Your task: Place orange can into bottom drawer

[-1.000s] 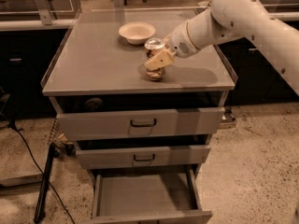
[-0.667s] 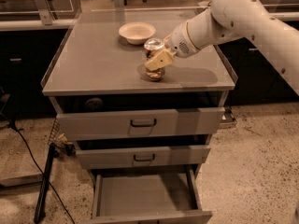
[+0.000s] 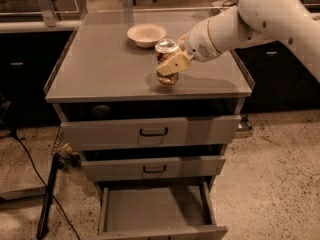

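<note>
The orange can (image 3: pixel 166 56), silver-topped with an orange-brown patterned body, is held in my gripper (image 3: pixel 170 63) just above the grey cabinet top (image 3: pixel 100 69), near its front middle. The can tilts slightly. My tan fingers (image 3: pixel 172 62) are shut across the can's body, and the white arm reaches in from the upper right. The bottom drawer (image 3: pixel 155 209) is pulled open below, showing a flat grey floor with nothing in it.
A white bowl (image 3: pixel 146 34) sits on the cabinet top behind the can. Two upper drawers (image 3: pixel 150 131) with dark handles are slightly ajar. A black cable and stand (image 3: pixel 47 194) lie on the floor at left. Office chairs stand far behind.
The gripper and can have lifted slightly off the cabinet top; otherwise little has moved.
</note>
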Robot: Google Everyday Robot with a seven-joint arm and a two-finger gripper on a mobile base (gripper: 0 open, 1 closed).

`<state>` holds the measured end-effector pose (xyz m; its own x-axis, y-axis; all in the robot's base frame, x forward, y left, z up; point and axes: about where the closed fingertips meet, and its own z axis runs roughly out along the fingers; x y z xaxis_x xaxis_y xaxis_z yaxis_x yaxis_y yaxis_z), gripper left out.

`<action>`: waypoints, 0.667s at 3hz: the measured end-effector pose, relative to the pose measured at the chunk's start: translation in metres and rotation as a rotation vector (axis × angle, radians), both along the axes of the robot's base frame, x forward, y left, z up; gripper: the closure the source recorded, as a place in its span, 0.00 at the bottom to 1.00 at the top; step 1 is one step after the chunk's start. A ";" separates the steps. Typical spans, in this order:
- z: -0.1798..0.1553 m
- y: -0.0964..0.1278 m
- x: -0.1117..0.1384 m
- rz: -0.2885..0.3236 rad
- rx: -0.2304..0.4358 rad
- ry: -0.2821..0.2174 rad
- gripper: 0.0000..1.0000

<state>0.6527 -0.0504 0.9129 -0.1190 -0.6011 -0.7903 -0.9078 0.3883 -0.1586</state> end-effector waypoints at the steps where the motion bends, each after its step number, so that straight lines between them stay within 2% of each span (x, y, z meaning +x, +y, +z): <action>1: 0.017 -0.008 -0.032 0.002 0.006 -0.027 1.00; 2: 0.025 -0.017 -0.076 -0.015 0.010 -0.055 1.00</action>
